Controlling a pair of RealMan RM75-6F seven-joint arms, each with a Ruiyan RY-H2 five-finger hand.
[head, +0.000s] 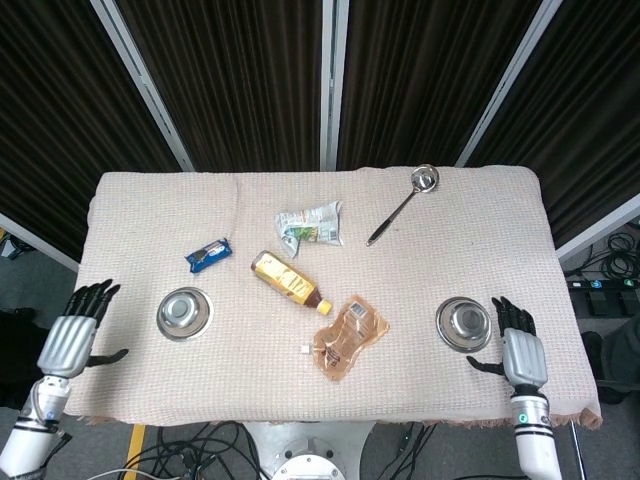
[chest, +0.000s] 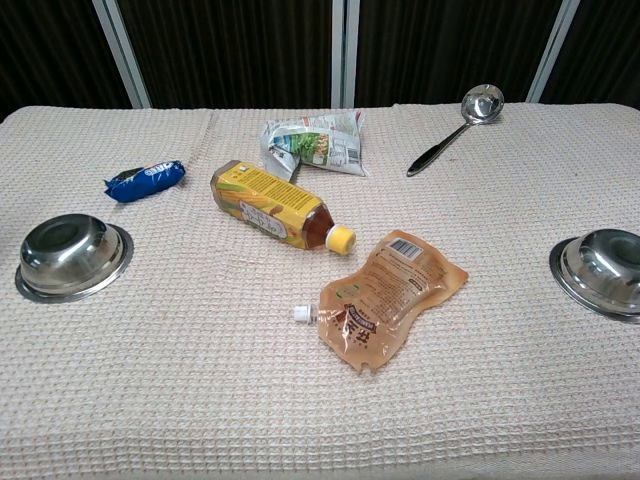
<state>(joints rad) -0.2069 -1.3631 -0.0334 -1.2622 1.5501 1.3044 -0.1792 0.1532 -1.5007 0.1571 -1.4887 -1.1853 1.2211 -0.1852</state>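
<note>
Fingers spread, I am holding nothing: my right hand (head: 521, 352) is hovering just beside the right bowl (head: 463, 323), my left hand (head: 72, 340) apparently off the table's edge, near the left bowl (head: 184, 312). Reaching carelessly, I risk knocking a bowl sliding.

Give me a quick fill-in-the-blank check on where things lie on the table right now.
1. Each hand is nearest to a steel ____.
2. The bottle lies on its side and its cap is ____.
3. The ladle lies toward the table's far ____ corner in the head view.
4. The left hand holds ____.

Missing words: bowl; yellow; right; nothing
</note>
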